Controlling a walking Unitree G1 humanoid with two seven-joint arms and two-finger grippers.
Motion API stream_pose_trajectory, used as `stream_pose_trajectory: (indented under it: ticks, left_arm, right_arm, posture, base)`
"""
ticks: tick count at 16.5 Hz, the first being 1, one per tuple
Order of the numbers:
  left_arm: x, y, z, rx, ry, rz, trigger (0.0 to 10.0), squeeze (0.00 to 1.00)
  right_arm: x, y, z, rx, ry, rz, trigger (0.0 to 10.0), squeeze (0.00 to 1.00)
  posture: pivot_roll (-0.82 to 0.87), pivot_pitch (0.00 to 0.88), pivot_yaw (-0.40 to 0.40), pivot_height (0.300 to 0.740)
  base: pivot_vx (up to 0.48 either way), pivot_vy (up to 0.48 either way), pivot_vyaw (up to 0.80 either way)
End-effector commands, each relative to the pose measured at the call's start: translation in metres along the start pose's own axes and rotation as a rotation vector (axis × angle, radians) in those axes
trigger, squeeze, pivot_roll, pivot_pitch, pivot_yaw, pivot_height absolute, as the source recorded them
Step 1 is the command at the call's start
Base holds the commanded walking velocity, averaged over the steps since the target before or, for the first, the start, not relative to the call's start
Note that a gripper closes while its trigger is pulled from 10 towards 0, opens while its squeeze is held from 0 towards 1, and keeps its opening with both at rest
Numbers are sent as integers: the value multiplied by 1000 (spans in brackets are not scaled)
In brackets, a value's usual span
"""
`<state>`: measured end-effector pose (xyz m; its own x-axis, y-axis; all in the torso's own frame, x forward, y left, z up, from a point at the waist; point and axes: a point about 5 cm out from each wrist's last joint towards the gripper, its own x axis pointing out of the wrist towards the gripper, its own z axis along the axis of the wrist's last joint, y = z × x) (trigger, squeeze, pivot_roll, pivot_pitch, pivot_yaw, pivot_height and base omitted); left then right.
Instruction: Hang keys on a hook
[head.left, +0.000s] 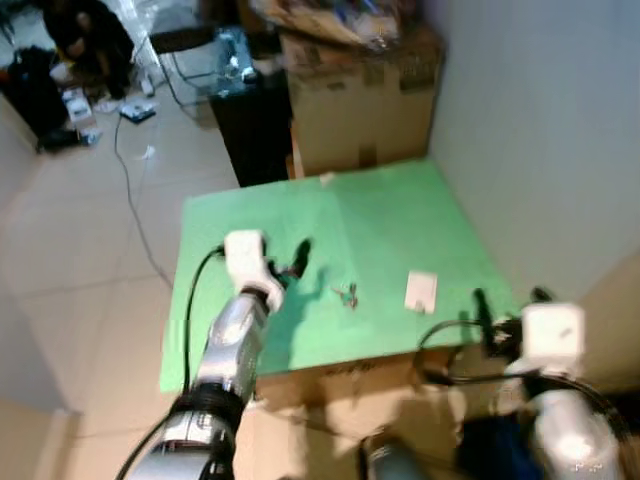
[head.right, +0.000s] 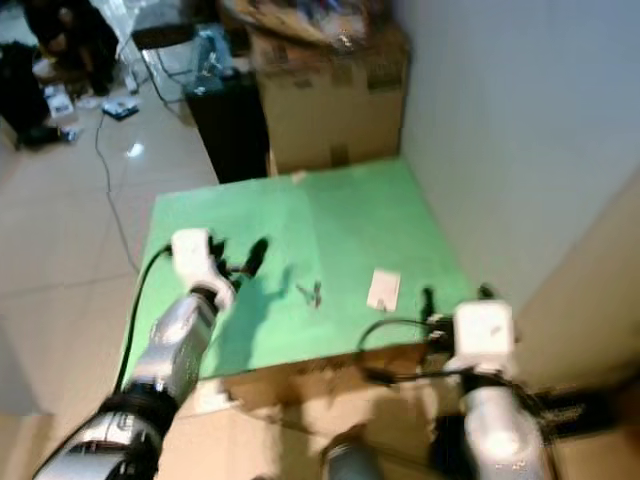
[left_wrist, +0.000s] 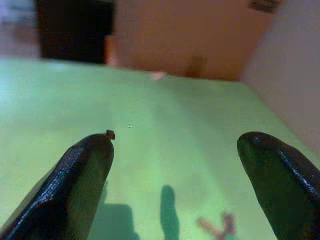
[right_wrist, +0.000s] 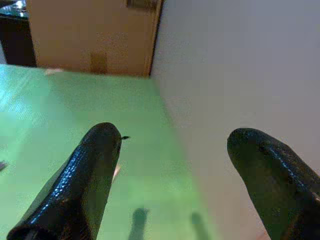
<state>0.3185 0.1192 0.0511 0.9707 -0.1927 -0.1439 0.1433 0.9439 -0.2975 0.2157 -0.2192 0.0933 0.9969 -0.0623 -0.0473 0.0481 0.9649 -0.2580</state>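
A small bunch of keys (head.left: 348, 294) lies on the green table (head.left: 390, 215), near its front edge. To the right of the keys lies a small white hook plate (head.left: 421, 290), flat on the table. My left gripper (head.left: 288, 262) hovers over the table just left of the keys, open and holding nothing; the left wrist view catches the keys (left_wrist: 217, 227) low between its fingers. My right gripper (head.left: 510, 297) is at the table's front right corner, right of the plate, also open, pointing along the wall side of the table (right_wrist: 75, 105).
A grey wall (head.left: 540, 130) runs along the table's right side. Cardboard boxes (head.left: 360, 100) and a black cabinet (head.left: 255, 125) stand behind the table. A cable (head.left: 135, 215) trails over the tiled floor on the left, and a person (head.left: 85, 40) crouches far back left.
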Motion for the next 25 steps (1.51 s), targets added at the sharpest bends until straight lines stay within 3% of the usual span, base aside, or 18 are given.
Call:
stream_pose_trajectory:
  ticks: [1,3,5,7,8,11,14,17,21,24,25]
  left_arm:
    - [-5,5,-11,3,37,45,10000,0]
    - [-12,11,-24,19,72,94,10000,0]
    - [-34,25,-42,93,98,142,10000,0]
    - [-47,26,-47,108,74,161,10000,0]
    - [-47,24,-45,93,52,169,10000,0]
    - [-36,5,-33,164,-11,90,10000,0]
    - [-35,-1,-33,174,0,16,10000,0]
    - [-21,-1,-26,126,35,-11,10000,0]
    - [-7,-11,-12,202,40,-108,10000,0]
    - [-10,-17,-4,211,-24,-214,10000,0]
    - [-17,-21,4,279,-98,-311,10000,0]
  right_arm:
    - [5,0,-2,7,23,54,10000,0]
    - [15,-8,-2,9,28,61,10000,0]
    - [24,-15,2,16,32,92,10000,0]
    - [33,-19,3,-5,42,147,10000,0]
    - [38,-16,4,-8,34,166,10000,0]
    - [46,-5,3,35,18,155,10000,0]
    - [38,4,-3,41,20,158,10000,0]
    - [27,11,-10,57,24,119,10000,0]
    - [14,16,-15,96,33,45,10000,0]
    - [13,17,-16,107,30,19,10000,0]
    - [15,19,-16,118,27,5,10000,0]
  posture:
    - [-276,0,-11,740]
    - [-262,0,-48,740]
    - [-239,0,-119,740]
    - [-192,0,-154,740]
    - [-182,0,-156,740]
    - [-160,0,-137,740]
    - [-192,0,-73,740]
    - [-229,0,-7,740]
    - [-265,0,79,740]
    - [-260,0,108,740]
    - [-242,2,120,740]
  base:
    - [0,0,0]
    - [0,0,0]
    - [0,0,0]
    - [0,-139,0]
    - [0,-480,0]
    - [0,-480,0]
    - [0,-480,0]
    - [0,-160,0]
    - [0,0,0]
    - [0,0,0]
    - [0,0,0]
